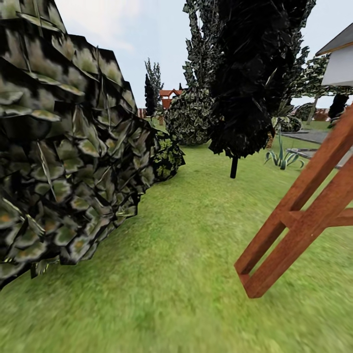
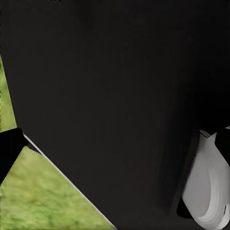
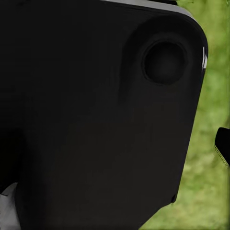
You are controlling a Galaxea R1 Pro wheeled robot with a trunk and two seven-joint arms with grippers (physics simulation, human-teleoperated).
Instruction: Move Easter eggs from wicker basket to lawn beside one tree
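lawn (image 1: 186, 255) open ahead | leafy bush (image 1: 63, 147) left, wooden frame (image 1: 304, 215) right (close) | fingers' state: cannot tell

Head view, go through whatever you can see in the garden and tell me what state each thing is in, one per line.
Lawn: bare green grass ahead.
Big leafy bush: close up at the left, upright.
Dark narrow tree: standing on a thin trunk.
Wooden frame: tilted, its foot on the grass.
Spiky plant: upright beside the paving.
White house: corner visible at the right.
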